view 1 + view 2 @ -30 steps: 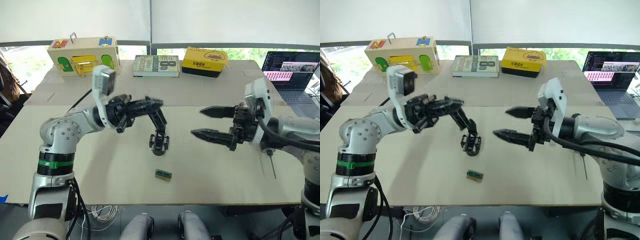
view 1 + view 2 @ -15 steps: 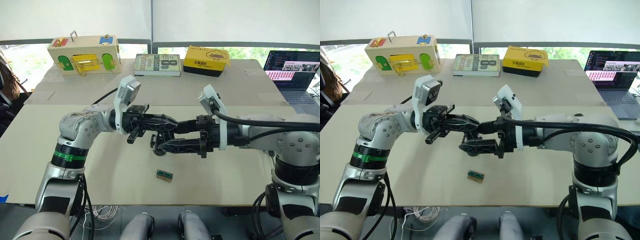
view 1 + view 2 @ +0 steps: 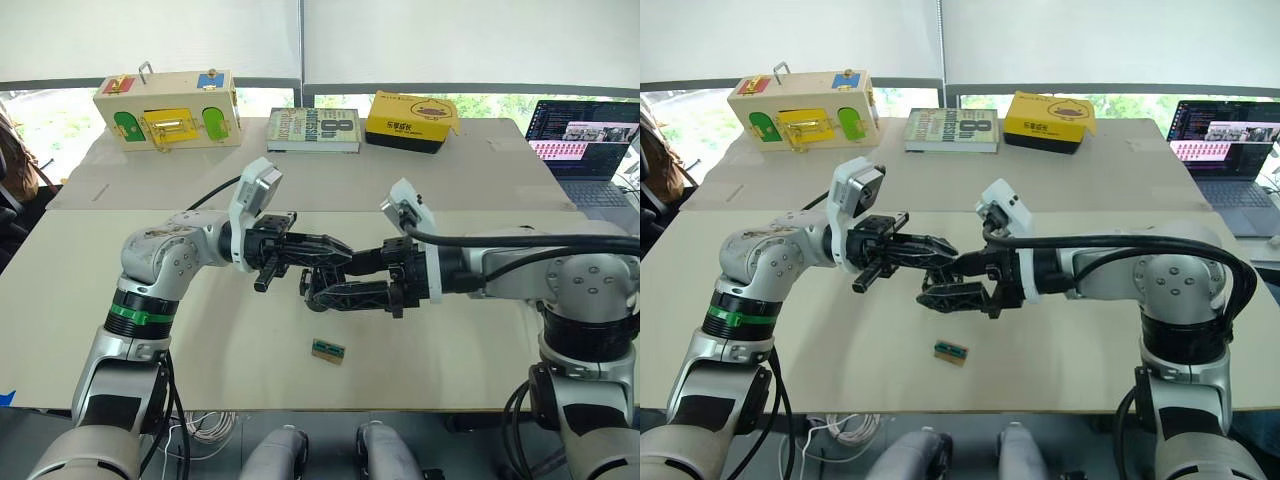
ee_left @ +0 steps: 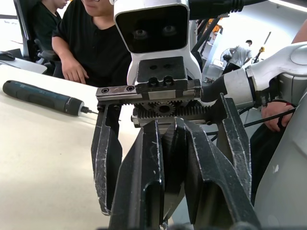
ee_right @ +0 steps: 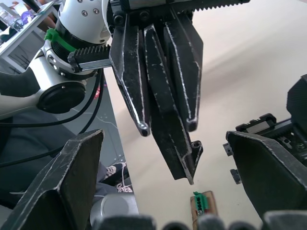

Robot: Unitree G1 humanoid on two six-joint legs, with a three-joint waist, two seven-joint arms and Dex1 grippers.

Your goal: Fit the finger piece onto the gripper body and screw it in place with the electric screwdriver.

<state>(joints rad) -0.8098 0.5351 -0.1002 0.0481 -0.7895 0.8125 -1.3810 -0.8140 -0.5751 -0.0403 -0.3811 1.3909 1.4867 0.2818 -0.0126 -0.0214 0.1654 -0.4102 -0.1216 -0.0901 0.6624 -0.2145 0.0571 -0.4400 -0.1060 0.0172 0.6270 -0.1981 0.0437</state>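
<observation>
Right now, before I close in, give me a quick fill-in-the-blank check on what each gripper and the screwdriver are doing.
1. The left gripper is shut on the ____.
2. The right gripper has its fingers ____.
3. The electric screwdriver lies on the ____, in neither gripper.
Missing words: finger piece; open; table.

My arms are silver-grey shells with black joints; the left carries a green band. Each wrist bears a white camera block, black cables trailing. Both claws have scuffed black fingers on toothed racks.
</observation>
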